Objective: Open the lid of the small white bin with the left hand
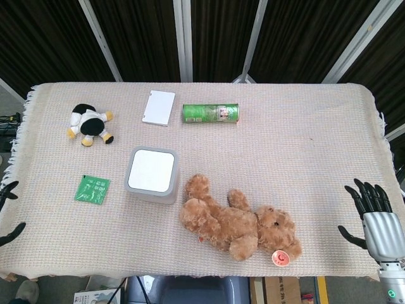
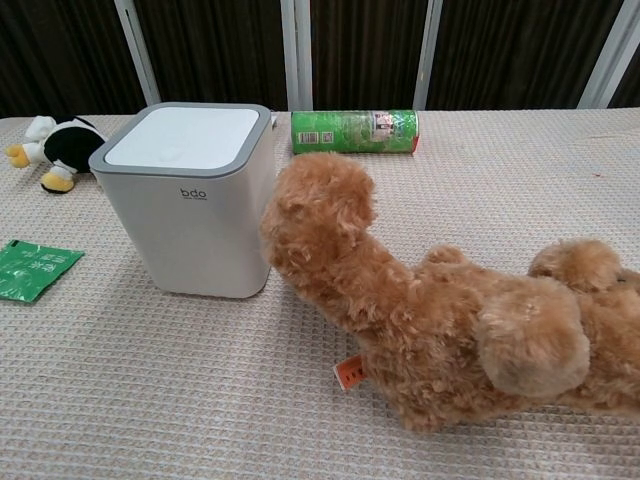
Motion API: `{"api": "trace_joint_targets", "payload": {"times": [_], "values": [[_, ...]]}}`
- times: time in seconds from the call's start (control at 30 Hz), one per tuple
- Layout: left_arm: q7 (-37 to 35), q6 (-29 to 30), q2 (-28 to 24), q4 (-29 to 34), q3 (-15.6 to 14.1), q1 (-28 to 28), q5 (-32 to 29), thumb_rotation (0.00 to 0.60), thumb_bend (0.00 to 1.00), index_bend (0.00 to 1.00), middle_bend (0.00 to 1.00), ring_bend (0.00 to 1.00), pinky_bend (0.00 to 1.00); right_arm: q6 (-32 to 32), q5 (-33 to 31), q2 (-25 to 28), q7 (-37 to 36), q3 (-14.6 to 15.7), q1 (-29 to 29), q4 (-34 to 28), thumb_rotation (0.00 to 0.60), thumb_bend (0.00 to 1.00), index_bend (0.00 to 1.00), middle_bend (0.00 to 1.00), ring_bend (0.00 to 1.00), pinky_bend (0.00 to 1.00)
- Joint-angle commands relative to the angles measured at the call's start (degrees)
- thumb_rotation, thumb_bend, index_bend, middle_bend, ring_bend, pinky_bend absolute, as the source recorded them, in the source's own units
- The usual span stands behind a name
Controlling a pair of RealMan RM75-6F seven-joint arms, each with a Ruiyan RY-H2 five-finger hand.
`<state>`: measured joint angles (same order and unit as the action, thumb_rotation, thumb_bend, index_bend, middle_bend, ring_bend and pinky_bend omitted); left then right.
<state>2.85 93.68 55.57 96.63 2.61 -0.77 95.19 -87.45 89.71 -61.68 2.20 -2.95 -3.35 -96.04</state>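
Observation:
The small white bin (image 1: 152, 175) stands left of the table's middle, its flat lid (image 2: 183, 136) closed inside a grey rim. My left hand (image 1: 8, 212) shows only as dark fingertips at the far left edge of the head view, well left of the bin and spread apart. My right hand (image 1: 375, 216) hovers at the table's right front corner with fingers spread and nothing in it. Neither hand appears in the chest view.
A brown teddy bear (image 1: 237, 221) lies against the bin's right side. A green packet (image 1: 92, 189) lies left of the bin. Behind it are a black-and-white plush (image 1: 90, 124), a white card (image 1: 158, 107) and a green can (image 1: 210, 113) on its side.

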Motion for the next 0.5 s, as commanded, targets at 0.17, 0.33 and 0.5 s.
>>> {"api": "trace_joint_targets", "payload": {"times": [0.17,0.33,0.5], "values": [[2.7,-10.6,-8.7,8.0,2.6,-9.6,4.9,0.600,0.74,0.21,0.87,0.75,0.77,0.7,-0.1,-0.8,1.5,0.0,-0.4,-0.2,0.600,0.19,0.15,0.06,0.00,0.00],[7.0,-22.3,-11.0,14.1,3.6,-16.0,2.2,0.600,0.76,0.21,0.87,0.75,0.77,1.0,-0.4,-1.0,2.0,0.0,-0.5,-0.2,0.600,0.19,0.15,0.06,0.00,0.00],[11.8,-29.3,-7.6,16.2,4.5,-20.7,0.4,0.600,0.77,0.21,0.87,0.75,0.80,0.9,-0.7,-1.0,2.2,-0.1,-0.4,-0.1,0.600,0.19,0.15,0.06,0.00,0.00]]}}
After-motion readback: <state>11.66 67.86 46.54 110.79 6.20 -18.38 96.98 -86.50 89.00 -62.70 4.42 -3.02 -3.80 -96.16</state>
